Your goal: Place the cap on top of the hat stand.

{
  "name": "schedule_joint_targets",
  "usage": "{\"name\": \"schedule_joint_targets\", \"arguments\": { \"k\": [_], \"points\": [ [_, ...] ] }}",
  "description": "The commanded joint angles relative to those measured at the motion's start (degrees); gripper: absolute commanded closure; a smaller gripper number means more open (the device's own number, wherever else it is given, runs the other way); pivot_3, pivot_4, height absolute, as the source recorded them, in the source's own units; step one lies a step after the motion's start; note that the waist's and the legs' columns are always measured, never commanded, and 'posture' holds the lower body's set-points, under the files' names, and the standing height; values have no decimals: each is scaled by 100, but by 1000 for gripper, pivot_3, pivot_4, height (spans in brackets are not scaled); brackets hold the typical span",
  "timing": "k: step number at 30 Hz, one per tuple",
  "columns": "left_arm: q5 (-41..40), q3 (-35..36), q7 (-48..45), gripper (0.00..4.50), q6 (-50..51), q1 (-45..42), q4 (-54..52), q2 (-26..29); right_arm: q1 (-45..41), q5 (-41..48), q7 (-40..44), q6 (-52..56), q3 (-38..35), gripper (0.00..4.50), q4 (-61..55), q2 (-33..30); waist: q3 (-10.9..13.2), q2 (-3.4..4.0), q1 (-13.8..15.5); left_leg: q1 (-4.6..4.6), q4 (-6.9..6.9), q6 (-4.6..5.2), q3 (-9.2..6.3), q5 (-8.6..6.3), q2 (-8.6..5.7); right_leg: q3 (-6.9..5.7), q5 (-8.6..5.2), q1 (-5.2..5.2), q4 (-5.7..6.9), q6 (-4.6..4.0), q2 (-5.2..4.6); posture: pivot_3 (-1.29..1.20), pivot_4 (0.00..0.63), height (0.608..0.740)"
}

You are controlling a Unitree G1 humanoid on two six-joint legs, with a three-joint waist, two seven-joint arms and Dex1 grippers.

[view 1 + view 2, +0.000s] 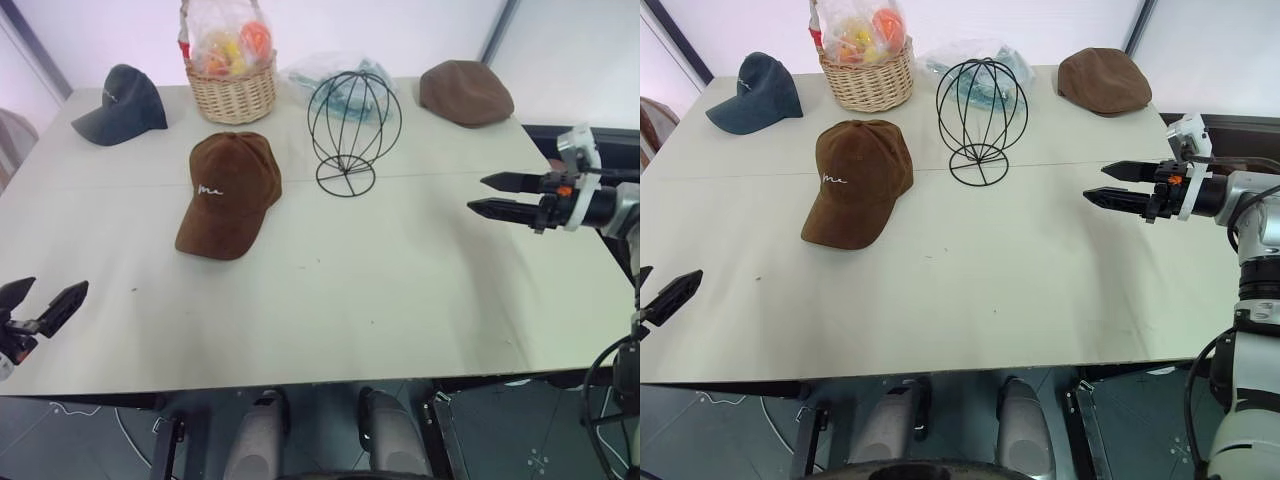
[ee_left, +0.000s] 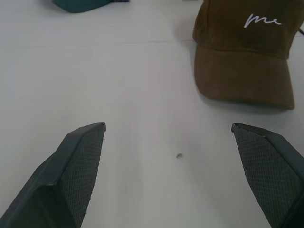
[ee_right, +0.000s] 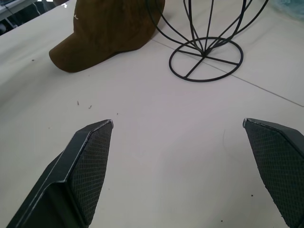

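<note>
Nothing is picked up yet: the brown cap [image 1: 230, 192] lies flat on the surface [image 1: 330, 290], brim toward the robot, just beside the empty wire hat stand [image 1: 353, 130] and apart from it. The left gripper [image 1: 42, 305] hangs at the near left edge with its fingers spread wide and empty, and the right gripper [image 1: 496, 195] hovers over the right side, pointing toward the stand, its fingers likewise released. The step in hand looks like the approach; next, one gripper must reach the cap and pinch its brim or crown before lifting it over the stand.
</note>
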Motion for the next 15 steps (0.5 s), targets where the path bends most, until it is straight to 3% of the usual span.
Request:
{"name": "schedule_joint_targets", "arguments": {
  "k": [1,3,6,10,15],
  "points": [
    [411,-103,112,56,-307,-22,-16,137,-143,75,9,46,-74,0,-202,-12,0,0,1,0,0,0,0,0,0,0,0,0,0,0,0,0,150,740],
    [905,-343,171,56,-534,15,18,263,-97,187,33,204,-64,0,-485,38,0,0,3,0,1,0,1,0,0,1,0,1,1,-1,0,0,150,740],
    [2341,-1116,197,56,-1567,229,257,698,152,517,2,639,-68,0,-1334,209,0,0,0,1,-1,0,1,0,0,1,1,-4,9,-1,1,0,150,740],
    [4171,-1997,474,56,-3591,387,1019,1259,459,830,-295,1075,-117,0,-2226,452,-2,3,9,1,-7,-1,4,0,1,5,2,-11,13,-3,1,0,150,740],
    [5574,-2511,1543,56,-6252,-83,2316,1471,556,982,-459,1278,-145,0,-2521,482,-2,3,53,-3,-7,-15,19,-9,2,13,3,-19,9,-5,-3,0,150,740]
  ]
}}
